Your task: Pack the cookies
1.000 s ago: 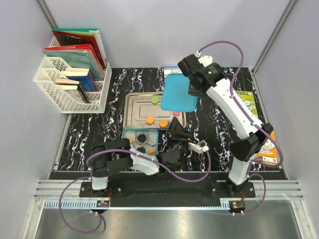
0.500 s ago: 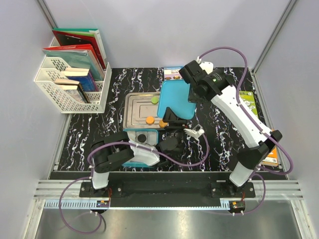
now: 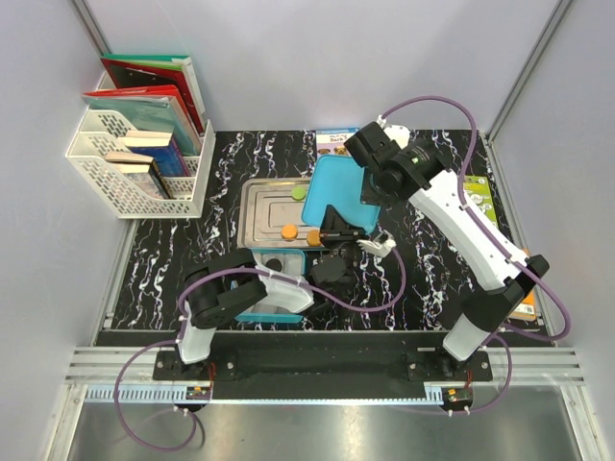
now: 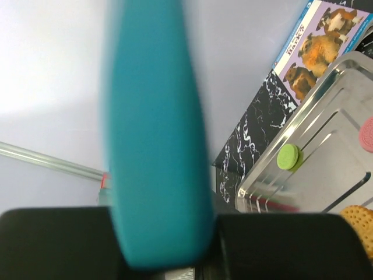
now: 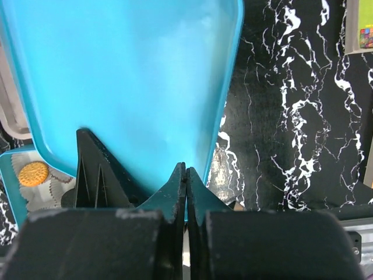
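Note:
A teal lid (image 3: 336,190) hangs tilted over the right end of the silver tray (image 3: 259,197). My right gripper (image 3: 371,184) is shut on its right edge, fingers (image 5: 178,186) pinched on the rim of the lid (image 5: 128,76). My left gripper (image 3: 332,224) is shut on the lid's near edge, which fills the space between its jaws as a blurred teal lid (image 4: 154,146). On the tray lie a green cookie (image 3: 299,193) (image 4: 288,157), a pink cookie (image 4: 367,133) and two orange cookies (image 3: 287,230). The teal box (image 3: 258,253) below holds a black cookie (image 3: 274,264) and an orange cookie (image 5: 33,173).
A white file rack (image 3: 135,163) with books stands at the back left. A picture booklet (image 3: 334,140) lies behind the tray, a green one (image 3: 480,197) at the right edge. My left arm (image 3: 231,298) lies across the box.
The right arm brought the lid toward the front over the tray's end. The left gripper moved to the lid's near edge and closed on it.

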### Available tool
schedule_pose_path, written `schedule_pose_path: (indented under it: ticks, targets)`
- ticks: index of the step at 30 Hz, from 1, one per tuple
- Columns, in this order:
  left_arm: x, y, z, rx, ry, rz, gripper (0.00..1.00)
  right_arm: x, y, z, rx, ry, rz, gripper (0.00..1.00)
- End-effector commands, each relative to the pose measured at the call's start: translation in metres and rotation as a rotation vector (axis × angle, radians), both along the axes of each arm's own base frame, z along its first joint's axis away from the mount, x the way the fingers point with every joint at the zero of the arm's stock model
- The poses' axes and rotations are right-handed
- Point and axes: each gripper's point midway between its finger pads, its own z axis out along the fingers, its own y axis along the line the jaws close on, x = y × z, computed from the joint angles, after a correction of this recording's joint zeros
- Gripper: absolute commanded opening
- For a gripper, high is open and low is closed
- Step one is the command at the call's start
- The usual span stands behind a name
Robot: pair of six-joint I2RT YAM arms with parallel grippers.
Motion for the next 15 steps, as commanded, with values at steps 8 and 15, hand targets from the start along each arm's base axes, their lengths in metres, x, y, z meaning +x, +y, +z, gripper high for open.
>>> schedule_pose_path:
  ticks: [8, 15]
  targets:
    - [-0.025, 0.047, 0.099, -0.521, -0.186, -0.001, 0.00, -0.033, -0.028, 0.065, 0.072, -0.121, 0.033, 0.65]
    - [-0.044, 0.110, 0.153, -0.925, -0.127, 0.078, 0.00, -0.040, -0.047, 0.130, 0.325, -0.499, -0.003, 1.00]
